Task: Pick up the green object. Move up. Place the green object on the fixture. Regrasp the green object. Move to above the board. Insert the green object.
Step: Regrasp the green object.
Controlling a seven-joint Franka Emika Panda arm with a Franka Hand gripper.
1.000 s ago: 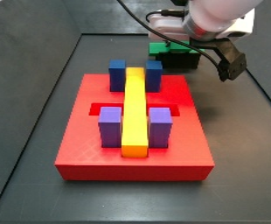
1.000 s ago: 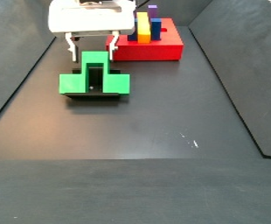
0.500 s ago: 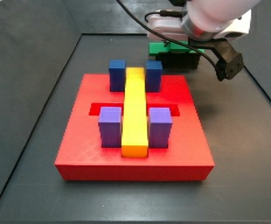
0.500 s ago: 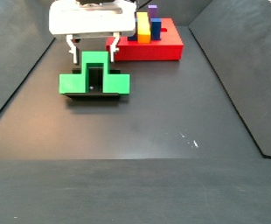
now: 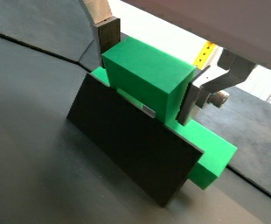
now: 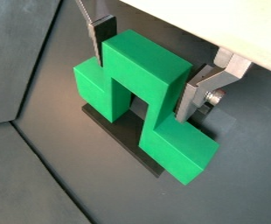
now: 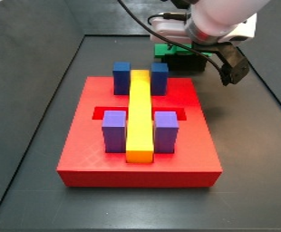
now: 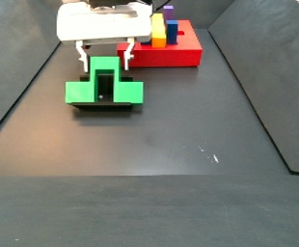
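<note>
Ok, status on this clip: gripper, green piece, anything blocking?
Gripper open, straddling the green object's raised middle, fingers apart from it. Green object seated on fixture. Nothing blocking; board apart.

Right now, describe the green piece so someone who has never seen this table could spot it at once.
Start at the red board; beside it on the dark floor stands the black fixture. The green object sits on it, its raised middle between the gripper fingers. It is the only bright green, stepped block; the others are blue, purple or yellow.

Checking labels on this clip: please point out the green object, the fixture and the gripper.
green object (image 6: 144, 70): a wrist view, top face of its raised stem.
fixture (image 5: 132, 149): a wrist view, dark sloping front face.
gripper (image 8: 106, 56): a side view, midway between fingertips, straddling the stem.
</note>
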